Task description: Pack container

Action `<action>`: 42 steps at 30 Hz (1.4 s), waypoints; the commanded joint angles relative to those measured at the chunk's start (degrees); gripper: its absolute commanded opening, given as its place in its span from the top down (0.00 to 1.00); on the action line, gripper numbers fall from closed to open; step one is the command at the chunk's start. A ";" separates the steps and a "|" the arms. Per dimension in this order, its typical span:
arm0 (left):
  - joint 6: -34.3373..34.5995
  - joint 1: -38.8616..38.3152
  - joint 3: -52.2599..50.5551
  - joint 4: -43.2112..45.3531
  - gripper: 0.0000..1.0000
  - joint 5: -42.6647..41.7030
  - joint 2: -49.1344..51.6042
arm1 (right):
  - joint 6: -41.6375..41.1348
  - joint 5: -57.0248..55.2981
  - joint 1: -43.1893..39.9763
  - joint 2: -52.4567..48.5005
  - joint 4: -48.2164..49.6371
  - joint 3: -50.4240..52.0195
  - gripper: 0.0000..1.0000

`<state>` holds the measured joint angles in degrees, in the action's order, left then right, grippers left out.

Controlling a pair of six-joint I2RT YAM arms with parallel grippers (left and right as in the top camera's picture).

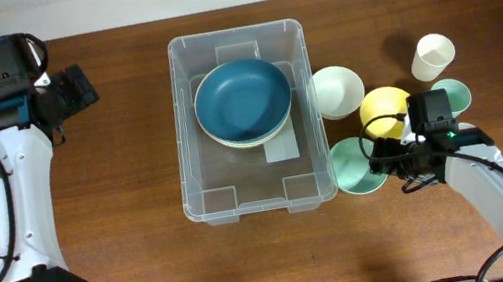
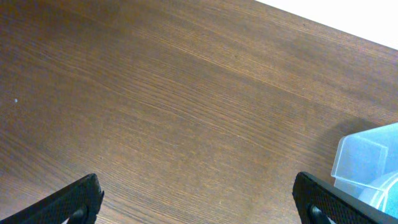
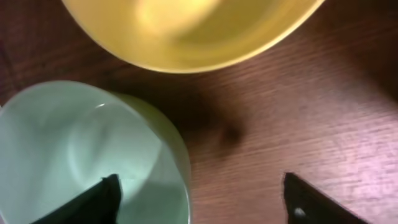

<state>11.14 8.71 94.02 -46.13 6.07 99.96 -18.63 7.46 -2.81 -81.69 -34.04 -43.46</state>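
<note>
We note the container (image 1: 237,179) in the middle of the counter (image 1: 124,232), long axis running near to far. It lies left of the right pincer (image 1: 381,159), which is the nearer; the left pincer (image 1: 83,87) idles. Both are spread and empty. Only the right wrist view shows the fingers straddling the green bowl (image 3: 62,143) rim.

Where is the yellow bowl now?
In the overhead view, the yellow bowl sits right of the container, between the whitish bowl and the rightmost green bowl.

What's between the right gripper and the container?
Overhead view: a mint-green bowl sits between the right gripper and the container; nothing else is in that stretch.
</note>
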 commanded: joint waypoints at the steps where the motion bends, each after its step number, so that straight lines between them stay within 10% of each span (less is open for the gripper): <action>1: -0.11 0.09 0.94 0.00 0.00 0.24 -0.68 | 0.13 1.27 -0.13 0.52 1.40 0.50 0.30; 9: -0.11 0.09 0.94 0.00 0.00 0.24 -0.68 | 0.13 2.45 3.21 -4.57 4.96 0.52 0.44; 20: -0.11 0.09 0.94 0.00 0.00 0.24 -0.68 | 0.11 2.43 3.50 -5.84 5.79 0.48 0.96; 42: -0.11 0.09 0.94 0.00 0.00 0.24 -0.68 | 1.88 -6.73 3.39 -3.52 -16.24 -21.46 0.96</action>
<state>11.14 8.71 94.02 -46.13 6.04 99.96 -17.52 3.81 0.32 -86.80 -48.95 -60.62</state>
